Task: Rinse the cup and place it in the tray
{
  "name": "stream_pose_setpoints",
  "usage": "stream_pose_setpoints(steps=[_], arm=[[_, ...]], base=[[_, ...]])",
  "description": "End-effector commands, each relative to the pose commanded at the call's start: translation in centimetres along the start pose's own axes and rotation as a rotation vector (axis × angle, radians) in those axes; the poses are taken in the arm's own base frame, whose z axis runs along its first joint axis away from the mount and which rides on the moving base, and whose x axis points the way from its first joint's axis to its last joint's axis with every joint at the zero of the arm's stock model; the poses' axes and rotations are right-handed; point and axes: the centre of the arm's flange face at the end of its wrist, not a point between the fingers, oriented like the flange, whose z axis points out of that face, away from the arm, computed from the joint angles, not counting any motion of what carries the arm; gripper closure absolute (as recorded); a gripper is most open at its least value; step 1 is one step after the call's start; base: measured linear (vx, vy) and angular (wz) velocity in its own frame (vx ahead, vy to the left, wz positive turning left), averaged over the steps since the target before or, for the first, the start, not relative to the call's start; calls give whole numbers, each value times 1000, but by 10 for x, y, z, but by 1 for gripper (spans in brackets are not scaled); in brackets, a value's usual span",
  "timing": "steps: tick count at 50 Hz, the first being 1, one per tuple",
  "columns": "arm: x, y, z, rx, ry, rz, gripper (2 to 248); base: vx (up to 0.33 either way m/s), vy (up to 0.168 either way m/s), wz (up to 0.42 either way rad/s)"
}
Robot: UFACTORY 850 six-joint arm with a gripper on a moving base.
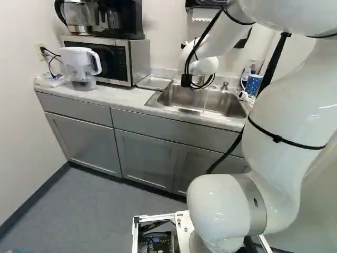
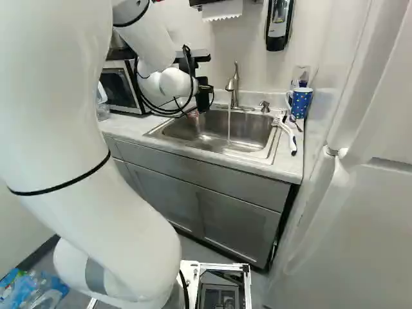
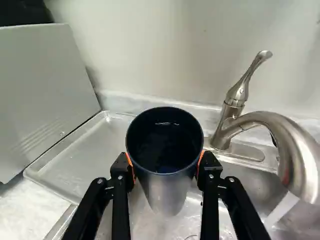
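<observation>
Black gripper (image 3: 165,166), its two fingers parted by a cup's width, with the orange pads (image 3: 130,167) pressing opposite sides of a dark-lined metal cup (image 3: 167,192). Gripping the sides leaves the mouth uncovered, presumably so water can get in and out. The cup looks roughly upright over the sink (image 3: 235,172), near the side where the tray lies; being above the basin, any drips should fall there. A gleam inside suggests liquid, though how much cannot be told.

Beside the cup, well clear of its mouth, a curved metal faucet (image 3: 295,145) pours a thin stream (image 2: 229,122) into the basin. Whether the cup is already rinsed is unclear. If it is, it likely needs tipping out before the short move to the tray.

On the cup's other side, a shallow metal tray (image 3: 82,160) lies flat between the sink and the microwave (image 3: 40,95), a handy spot for wet things. Across the basin, a blue dotted mug (image 2: 300,103) and a white-handled brush (image 2: 287,136) sit out of the way.
</observation>
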Motion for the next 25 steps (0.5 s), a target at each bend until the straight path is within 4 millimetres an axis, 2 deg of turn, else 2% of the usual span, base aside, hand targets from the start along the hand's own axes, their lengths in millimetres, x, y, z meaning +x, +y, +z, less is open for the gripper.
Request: stream_pose_setpoints(steps=[25], arm=[[23,0,-11,0,25,0,124]], base=[[0,0,0]])
